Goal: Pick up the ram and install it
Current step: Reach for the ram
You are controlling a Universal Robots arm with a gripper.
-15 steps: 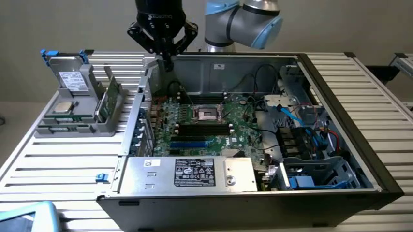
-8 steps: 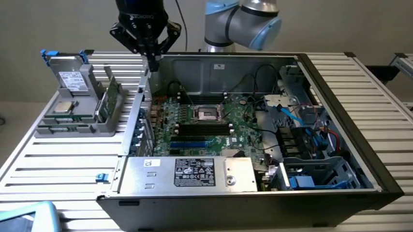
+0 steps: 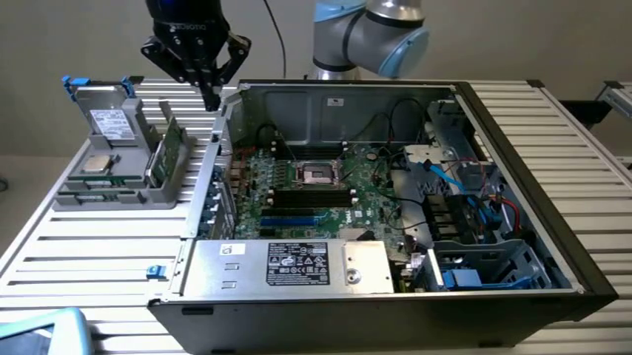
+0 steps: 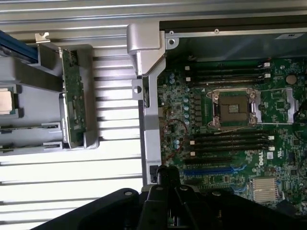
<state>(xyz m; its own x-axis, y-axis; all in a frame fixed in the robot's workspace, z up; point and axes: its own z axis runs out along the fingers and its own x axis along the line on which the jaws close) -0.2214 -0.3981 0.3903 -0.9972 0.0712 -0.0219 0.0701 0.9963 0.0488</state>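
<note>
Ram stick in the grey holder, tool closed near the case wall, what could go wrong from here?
The tool is shut beside the computer case wall; lowered like this, it might strike the wall or the top edge of the ram. The ram stands on edge in a narrow slot of the holder; a skewed grip could jam or bend it.

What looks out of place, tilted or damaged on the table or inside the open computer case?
Nothing stands out. The ram stands on its long edge in the gray holder, apart from the shut gripper. On the motherboard, the memory slots and processor socket are empty, with no visible damage.
</note>
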